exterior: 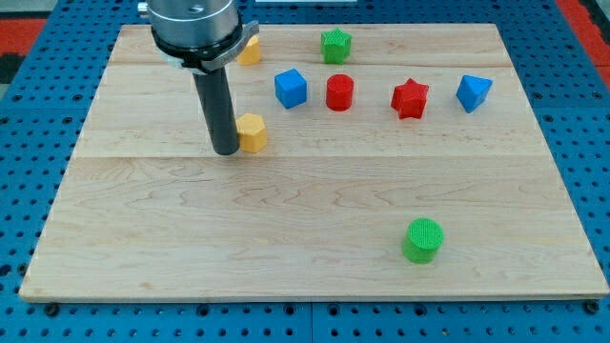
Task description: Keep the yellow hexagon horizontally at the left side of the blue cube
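The yellow hexagon (253, 131) lies on the wooden board, left of centre. My tip (226, 151) stands right against its left side. The blue cube (291, 88) sits up and to the right of the hexagon, a short gap away, higher in the view than the hexagon. The rod rises from the tip to the arm's dark head at the view's top left.
Another yellow block (250, 50) sits partly behind the arm's head. A green star (335, 45), a red cylinder (339, 92), a red star (410, 98) and a blue triangular block (473, 92) lie along the top. A green cylinder (422, 239) sits at lower right.
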